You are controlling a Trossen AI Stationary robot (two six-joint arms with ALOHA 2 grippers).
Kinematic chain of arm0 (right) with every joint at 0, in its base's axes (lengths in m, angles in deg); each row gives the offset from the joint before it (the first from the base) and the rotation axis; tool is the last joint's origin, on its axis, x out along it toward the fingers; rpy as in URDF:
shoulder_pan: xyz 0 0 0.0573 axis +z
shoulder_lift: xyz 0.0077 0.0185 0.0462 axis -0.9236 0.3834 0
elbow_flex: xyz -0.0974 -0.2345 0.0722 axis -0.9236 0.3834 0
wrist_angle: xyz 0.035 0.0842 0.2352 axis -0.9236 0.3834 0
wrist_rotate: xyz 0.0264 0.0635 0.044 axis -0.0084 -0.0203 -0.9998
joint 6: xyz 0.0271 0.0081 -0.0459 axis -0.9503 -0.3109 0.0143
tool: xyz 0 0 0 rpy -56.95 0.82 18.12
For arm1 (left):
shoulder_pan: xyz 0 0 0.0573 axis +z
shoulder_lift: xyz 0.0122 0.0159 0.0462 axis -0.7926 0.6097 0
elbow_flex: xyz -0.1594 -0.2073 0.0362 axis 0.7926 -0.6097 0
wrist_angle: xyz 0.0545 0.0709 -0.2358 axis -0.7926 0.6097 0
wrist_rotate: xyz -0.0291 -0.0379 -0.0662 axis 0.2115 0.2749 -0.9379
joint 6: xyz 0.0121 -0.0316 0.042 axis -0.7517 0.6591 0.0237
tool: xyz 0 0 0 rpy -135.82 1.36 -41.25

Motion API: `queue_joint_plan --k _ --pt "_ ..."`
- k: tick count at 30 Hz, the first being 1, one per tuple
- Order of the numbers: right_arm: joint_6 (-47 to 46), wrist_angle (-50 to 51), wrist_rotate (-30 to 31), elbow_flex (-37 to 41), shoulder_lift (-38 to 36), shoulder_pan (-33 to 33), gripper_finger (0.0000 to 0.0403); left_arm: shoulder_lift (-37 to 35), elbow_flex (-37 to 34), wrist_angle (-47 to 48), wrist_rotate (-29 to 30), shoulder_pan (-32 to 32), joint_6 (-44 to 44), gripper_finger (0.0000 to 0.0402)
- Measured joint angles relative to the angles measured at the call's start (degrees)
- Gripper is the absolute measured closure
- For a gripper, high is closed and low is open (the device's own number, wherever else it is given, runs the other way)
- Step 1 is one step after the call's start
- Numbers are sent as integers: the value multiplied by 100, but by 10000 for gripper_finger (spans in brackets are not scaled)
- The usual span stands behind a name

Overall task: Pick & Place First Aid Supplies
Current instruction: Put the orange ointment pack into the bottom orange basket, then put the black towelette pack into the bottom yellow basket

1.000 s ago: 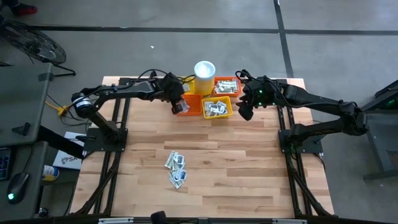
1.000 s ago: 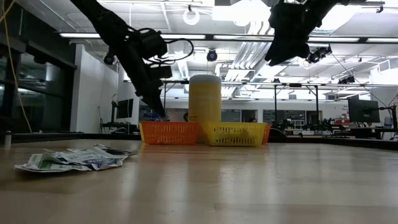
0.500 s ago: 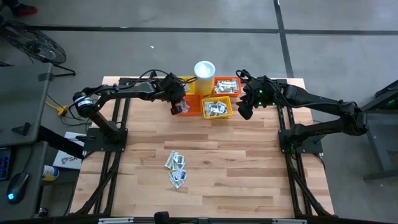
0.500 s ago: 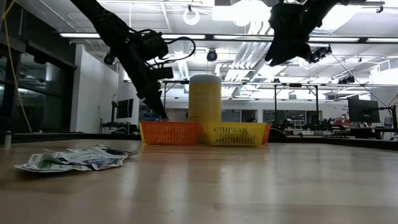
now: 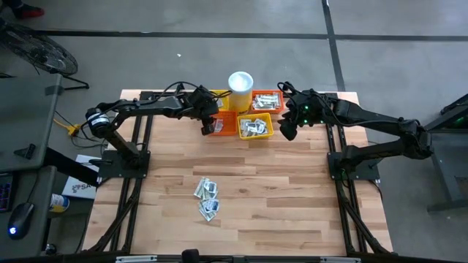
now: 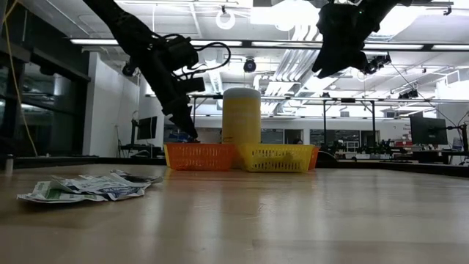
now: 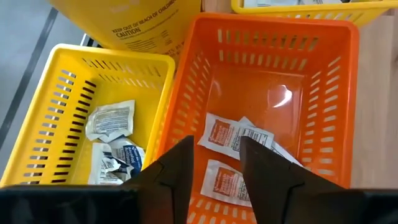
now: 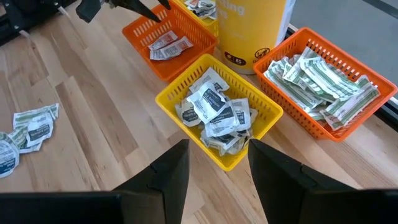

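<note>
The left gripper [image 7: 214, 171] hangs over a plastic orange basket [image 7: 323, 74] with slotted walls, its two dark fingers apart and holding nothing. Flat paper packets [image 7: 233, 137] lie inside the basket. The right gripper [image 8: 214, 171] waits with fingers apart above a yellow basket [image 8: 264, 112] full of crinkly white packets. More flat packets [image 5: 207, 199] lie loose on the smooth wooden table [image 5: 292, 197], nearer.

The light wooden table [image 5: 292, 197] carries four mesh baskets [image 5: 255, 126], yellow and orange, clustered around a yellow cylindrical container [image 5: 240, 89] at its far edge, and a loose pile of sachets [image 5: 208, 198] lying near the middle.
</note>
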Motion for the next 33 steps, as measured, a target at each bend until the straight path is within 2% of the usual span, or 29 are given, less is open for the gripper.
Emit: queue_joint_plan --k 4,8,14,20,25,28,33 --pt "2 2 0 0 0 0 245 -166 0 83 61 -48 67 269" --pt "2 9 0 0 0 0 245 -523 2 385 367 -191 204 269" --pt "4 81 -2 0 0 0 245 -1006 6 1496 369 -555 795 269" --pt "147 107 -37 0 0 0 245 -1228 0 2635 -101 -1107 2277 269" --pt "246 105 -146 0 0 2 245 -1232 0 3063 -485 -1844 3928 269" --pt "331 107 -272 0 0 0 245 -1232 0 3057 -441 -2419 4789 269" --pt "650 109 -659 0 0 0 245 -1232 0 2903 -38 -3359 6215 269"
